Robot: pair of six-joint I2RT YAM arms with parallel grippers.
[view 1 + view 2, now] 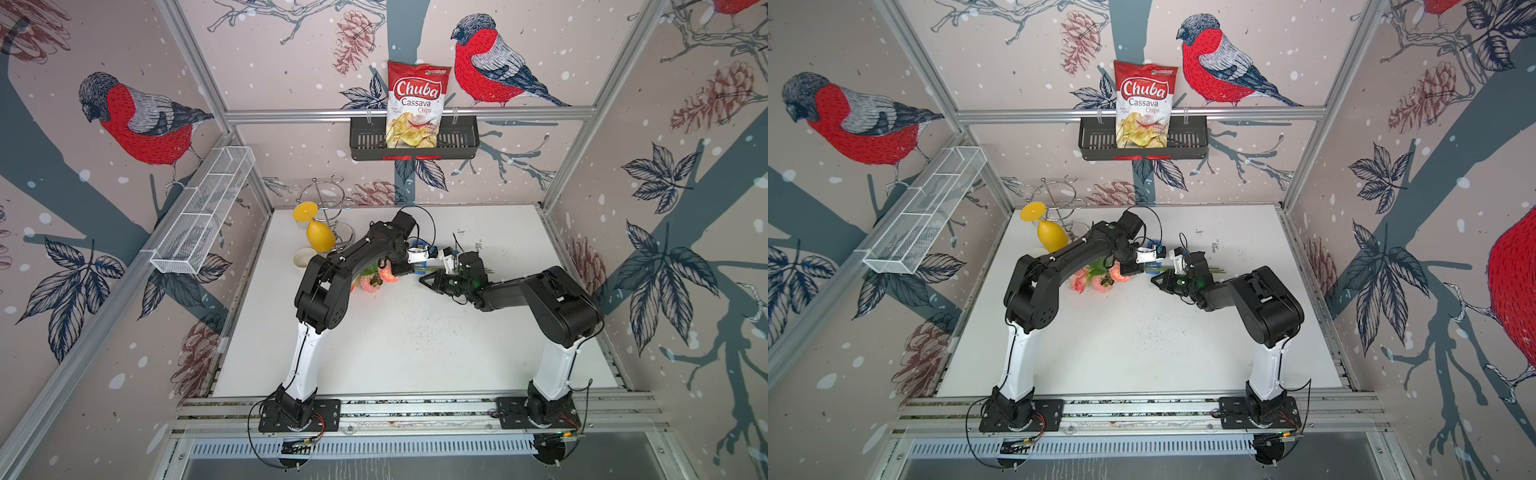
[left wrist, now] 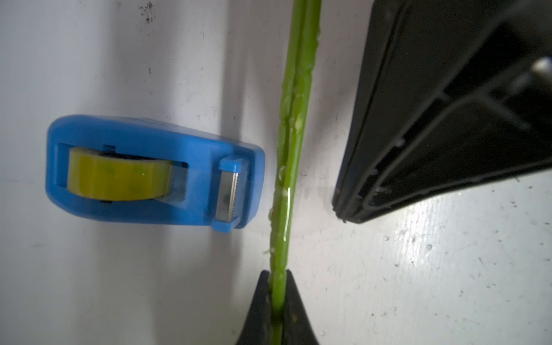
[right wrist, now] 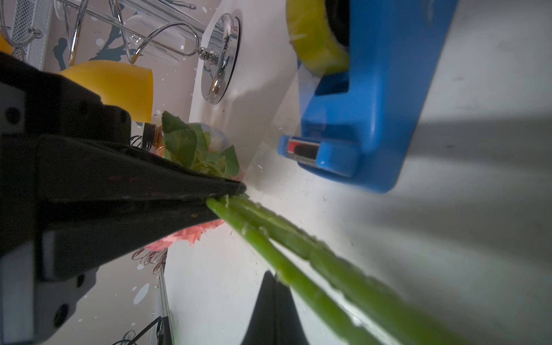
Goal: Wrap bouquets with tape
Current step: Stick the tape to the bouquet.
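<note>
Left claw [image 2: 277,288] is clamped on the bouquet [image 1: 374,282], high on its stems [image 2: 288,143]. Two black wedge fingers pinch a tight bundle of thin green plastic rods. The rods are slightly knobbly, with a glossy streak partway along; can't tell what that film is. The bouquet is held just above the white table [image 1: 415,340], mid-back, with the heads toward my left arm. It has frilly pink-peach fabric blooms and matte green leaves, partly hidden under that arm in both top views. Right claw [image 2: 340,209] is closed: a ribbed black wedge, hard plastic, with nothing visible in it. In the left wrist view its tip sits just beside the stems with a gap. In the right wrist view the stems cross right at its tip, and I can't tell if they touch. The tape [image 2: 119,173] is a smooth yellowish-green roll, semi-translucent, seated in a rounded blue plastic dispenser [image 2: 155,206]. The dispenser stands on the table just behind the stems, close but apart. Its serrated metal cutter [image 2: 231,194] faces the stems. The table top is painted white, scuffed, with dark specks. Back left there's a yellow plastic goblet [image 1: 320,235], tilted foot-up against a chrome wire rack [image 1: 328,195].
</note>
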